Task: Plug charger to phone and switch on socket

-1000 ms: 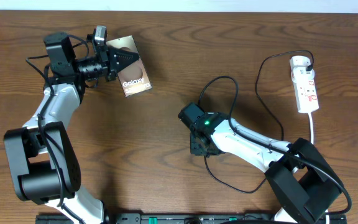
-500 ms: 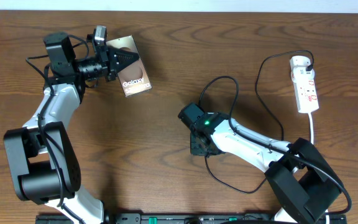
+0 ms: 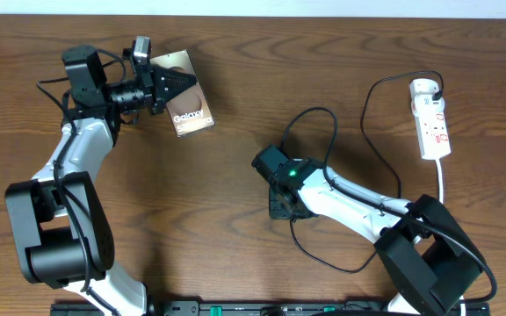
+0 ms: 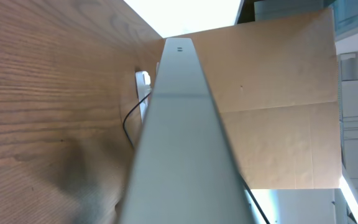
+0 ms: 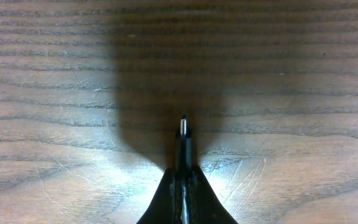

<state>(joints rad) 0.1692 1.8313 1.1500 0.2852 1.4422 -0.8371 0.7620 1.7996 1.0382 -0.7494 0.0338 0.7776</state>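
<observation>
While the bench [image 3: 235, 53] lies quiet under the lamps, the left fingers [image 3: 170, 83] reach out sideways toward 3 o'clock from their wrist, up at about 10 o'clock on the wood. They are pressed shut on the phone [image 3: 187, 104], gripping its upper left end. The brown face with the white "Galaxy" lettering looks upward, and the slab sits askew, its long side running toward 5 o'clock. From the left wrist, the phone's pale edge fills the middle of the view and hides the fingers themselves.

Just right of the bench's middle, the right fingers [image 5: 183, 173] point straight down at the wood. They are squeezed together on the charger [image 3: 321, 109], with its small connector tip [image 5: 183, 124] poking out beyond them, at or just above the grain. I cannot tell if it touches. From there the thin black cable loops down toward 5 o'clock, curls back, and trails off toward the socket [image 3: 431, 121].

That white strip lies at about 2 o'clock on the bench, well apart from both arms, its rounded end toward 12 o'clock and its white cord leaving toward 6 o'clock. A black plug [image 3: 437, 85] sits in that rounded end. The red marks are too small for me to read how the switch stands.
</observation>
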